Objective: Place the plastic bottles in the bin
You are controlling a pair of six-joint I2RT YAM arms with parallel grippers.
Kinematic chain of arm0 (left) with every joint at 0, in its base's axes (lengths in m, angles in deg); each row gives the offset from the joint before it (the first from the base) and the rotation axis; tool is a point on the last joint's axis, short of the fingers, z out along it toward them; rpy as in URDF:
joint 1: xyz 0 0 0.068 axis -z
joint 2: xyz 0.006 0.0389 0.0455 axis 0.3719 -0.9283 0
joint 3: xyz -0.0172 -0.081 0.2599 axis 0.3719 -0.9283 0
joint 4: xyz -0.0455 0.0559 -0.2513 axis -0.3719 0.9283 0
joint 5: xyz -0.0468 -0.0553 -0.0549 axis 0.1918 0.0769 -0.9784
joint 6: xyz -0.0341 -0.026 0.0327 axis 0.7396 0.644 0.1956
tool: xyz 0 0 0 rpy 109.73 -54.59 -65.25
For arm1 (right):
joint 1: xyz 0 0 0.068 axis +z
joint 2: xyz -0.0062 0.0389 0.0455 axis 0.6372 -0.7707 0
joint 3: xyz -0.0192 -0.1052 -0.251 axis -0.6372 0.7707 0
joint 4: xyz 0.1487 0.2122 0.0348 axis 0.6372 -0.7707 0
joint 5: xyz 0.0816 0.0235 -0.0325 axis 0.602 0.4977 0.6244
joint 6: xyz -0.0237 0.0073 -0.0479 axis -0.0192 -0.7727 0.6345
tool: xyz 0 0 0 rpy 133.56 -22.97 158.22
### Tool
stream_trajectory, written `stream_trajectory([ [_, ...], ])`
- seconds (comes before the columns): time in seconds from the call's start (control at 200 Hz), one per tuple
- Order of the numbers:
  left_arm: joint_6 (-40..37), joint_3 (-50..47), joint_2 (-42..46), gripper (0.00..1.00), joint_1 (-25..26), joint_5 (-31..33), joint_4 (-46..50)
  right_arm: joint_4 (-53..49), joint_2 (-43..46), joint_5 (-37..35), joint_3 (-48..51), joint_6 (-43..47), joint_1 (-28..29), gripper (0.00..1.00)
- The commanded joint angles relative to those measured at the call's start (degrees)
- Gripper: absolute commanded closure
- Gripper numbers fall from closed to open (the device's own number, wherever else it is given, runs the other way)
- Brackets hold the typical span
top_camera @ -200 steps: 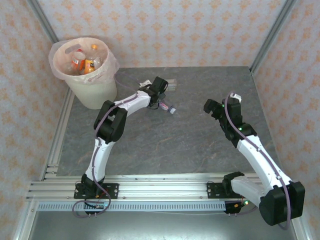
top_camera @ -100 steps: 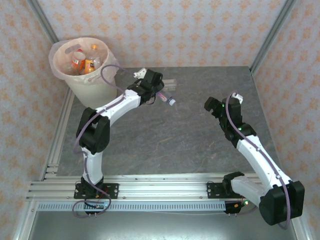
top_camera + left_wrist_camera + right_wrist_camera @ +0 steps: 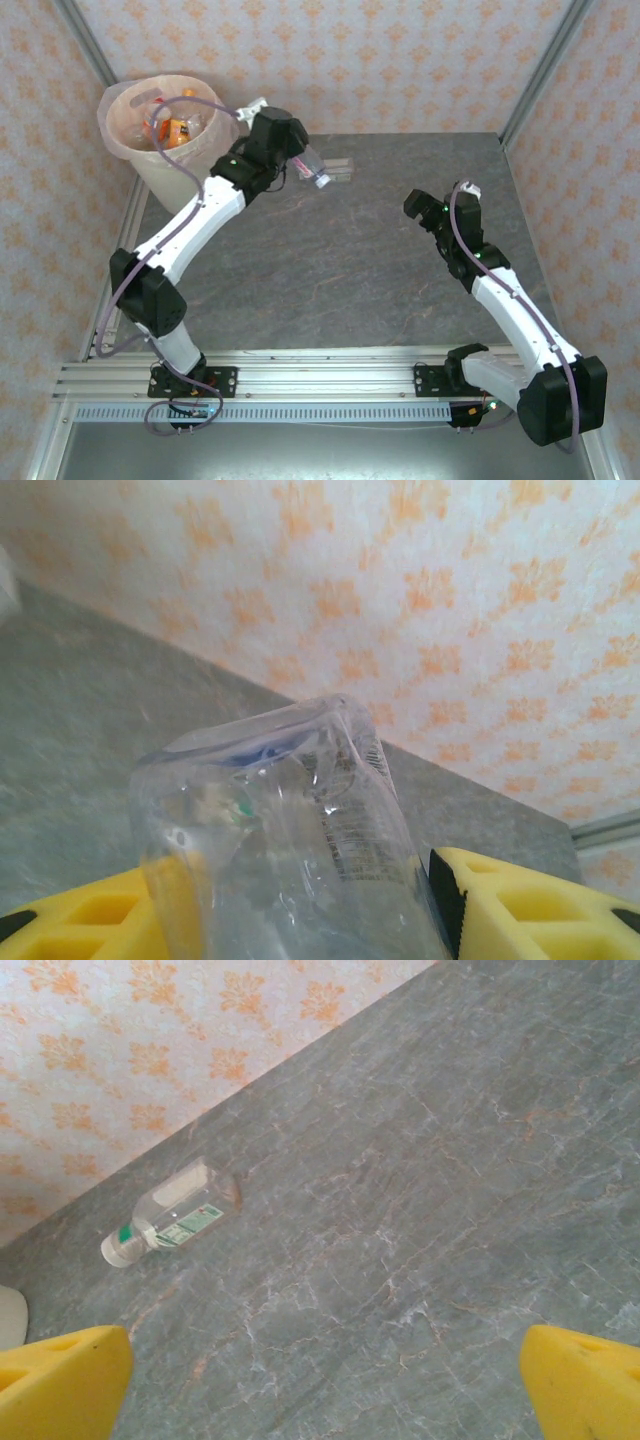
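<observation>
The left gripper is pinching a clear bottle in half-closed jaws, cap pointing right, away from the bin sitting just to its left, while the right gripper is hanging wide open and empty, well apart across the table.

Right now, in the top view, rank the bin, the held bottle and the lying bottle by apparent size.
1. The bin, by far the largest.
2 and 3. The held bottle and the lying bottle look alike. The held one is raised nearer the camera and partly covered, so I won't rank them.
</observation>
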Motion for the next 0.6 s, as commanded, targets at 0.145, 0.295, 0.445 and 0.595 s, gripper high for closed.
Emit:
stream_trajectory([
  [0.145, -15.9, 4.9, 8.7, 0.41, -7.6, 6.2, 6.4, 3.2, -0.9, 0.0, -1.5, 0.0, -0.3, 0.0],
  [0.295, -21.9, 6.0, 10.7, 0.4, -12.1, 7.7, 5.9, 4.8, -1.8, 1.4, -0.9, -1.2, -0.3, 0.0],
  [0.445, -24.8, 7.8, 11.0, 0.4, -18.3, 8.7, 4.2, 7.6, -1.8, 5.0, -0.4, -0.3, -0.3, 0.01],
  [0.595, -25.3, 10.6, 9.5, 0.4, -23.8, 9.1, 3.7, 6.7, -2.1, 4.0, -0.6, -0.3, -0.4, 0.01],
])
